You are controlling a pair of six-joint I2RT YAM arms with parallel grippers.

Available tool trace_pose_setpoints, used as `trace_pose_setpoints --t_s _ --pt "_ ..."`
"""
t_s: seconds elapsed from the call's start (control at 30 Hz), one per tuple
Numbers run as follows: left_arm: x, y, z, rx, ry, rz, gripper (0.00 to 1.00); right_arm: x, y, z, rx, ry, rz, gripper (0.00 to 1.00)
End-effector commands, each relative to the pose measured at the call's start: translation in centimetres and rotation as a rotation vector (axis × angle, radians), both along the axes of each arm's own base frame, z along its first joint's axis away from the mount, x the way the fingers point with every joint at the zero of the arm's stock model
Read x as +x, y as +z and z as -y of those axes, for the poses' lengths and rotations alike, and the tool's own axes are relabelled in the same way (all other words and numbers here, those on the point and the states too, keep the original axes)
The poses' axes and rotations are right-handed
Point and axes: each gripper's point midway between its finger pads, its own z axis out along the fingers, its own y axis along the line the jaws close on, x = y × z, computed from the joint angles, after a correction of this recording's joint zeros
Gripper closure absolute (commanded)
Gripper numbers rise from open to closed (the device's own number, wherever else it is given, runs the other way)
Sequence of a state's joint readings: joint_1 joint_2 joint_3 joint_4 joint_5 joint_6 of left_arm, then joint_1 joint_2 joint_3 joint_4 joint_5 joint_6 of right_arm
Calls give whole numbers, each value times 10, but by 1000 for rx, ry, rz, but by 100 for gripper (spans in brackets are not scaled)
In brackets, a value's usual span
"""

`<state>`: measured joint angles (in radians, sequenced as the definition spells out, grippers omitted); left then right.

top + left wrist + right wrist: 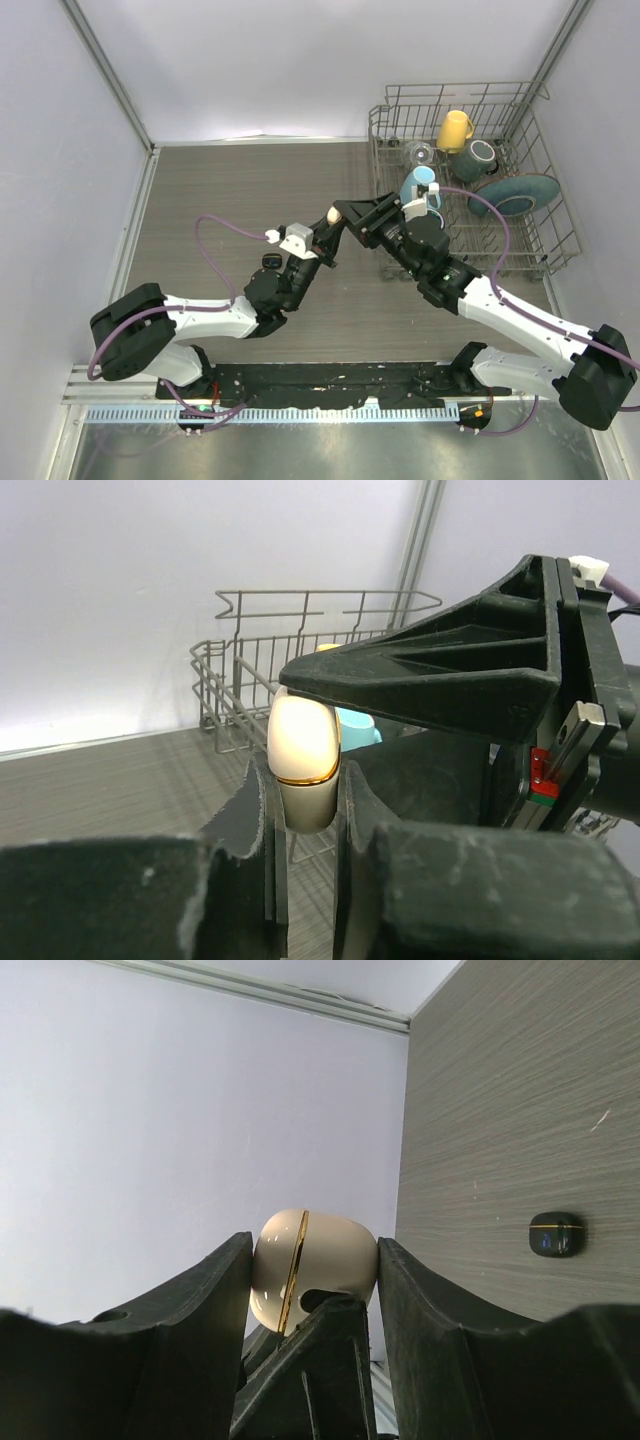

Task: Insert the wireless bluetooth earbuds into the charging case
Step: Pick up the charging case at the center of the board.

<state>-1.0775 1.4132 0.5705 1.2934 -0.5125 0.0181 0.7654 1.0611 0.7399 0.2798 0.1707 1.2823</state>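
Dish rack [555, 235] stands far right. Left of it, left gripper [304, 798] and right gripper [314, 1265] both clamp the closed cream charging case [303, 742] in midair, probably bracing it for opening. No earbuds visible.

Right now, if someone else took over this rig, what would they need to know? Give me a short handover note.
Left gripper: shut on the cream charging case, holding it up off the table.
Right gripper: its fingers flank the same case from the other side and appear to press on it too.
Black case: lying alone on the table, closed.
Done: the cream case is in the air between both arms; its lid looks shut.
Left: open the case and seat the earbuds. No earbuds show in any view.
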Motion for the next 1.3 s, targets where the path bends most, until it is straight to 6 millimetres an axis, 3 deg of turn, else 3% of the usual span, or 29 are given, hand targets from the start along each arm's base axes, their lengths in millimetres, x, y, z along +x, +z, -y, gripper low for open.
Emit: trace_pose_setpoints --t_s 0.0,0.1,0.13,0.17,0.23,0.27,0.33,0.37,0.43,0.47,0.5,0.67,0.93,1.03,1.07,1.13,1.17,1.27 --pt "2 38 -23 -111 68 85 100 -4 11 -3 0 24 59 93" --pt "-1 36 -24 -75 58 86 100 -5 11 -8 -31 50 69 72" --pt "-4 38 -27 -70 48 96 100 -6 12 -10 -46 61 72 56" --pt "-5 38 -28 -62 41 99 100 -6 17 -11 -80 73 91 48" --pt "-7 30 -28 -20 9 88 100 -8 15 -17 -128 111 93 38" --pt "-10 37 -34 -30 -4 94 100 -8 19 -18 -160 121 100 36" --pt "-6 25 -42 32 -11 58 100 -8 17 -20 -190 137 102 32" --pt "-8 39 -54 9 -41 84 100 -9 19 -20 -200 142 104 30" --pt "-8 27 -60 60 -82 42 100 -11 21 -20 -210 161 120 29" --pt "-12 44 -75 44 -95 78 100 -10 23 -19 -211 161 123 29" --pt "-12 35 -79 85 -102 49 100 -14 25 -21 -214 196 136 29" --pt "-21 44 -110 138 -136 55 100 -28 38 -30 -199 315 188 28" --pt "-43 31 -98 200 -390 -5 100 -61 71 -31 -132 492 306 28" --pt "-46 28 -93 176 -473 -7 100 -74 69 -33 -92 555 289 29" --pt "-49 36 -91 158 -495 38 100 -75 65 -33 -91 561 271 29" --pt "-53 28 -88 110 -548 15 100 -76 61 -35 -88 575 253 28" --pt "-57 39 -89 81 -560 77 100 -77 61 -36 -81 586 245 29" --pt "-62 36 -84 45 -618 80 100 -77 53 -40 -80 609 213 29"
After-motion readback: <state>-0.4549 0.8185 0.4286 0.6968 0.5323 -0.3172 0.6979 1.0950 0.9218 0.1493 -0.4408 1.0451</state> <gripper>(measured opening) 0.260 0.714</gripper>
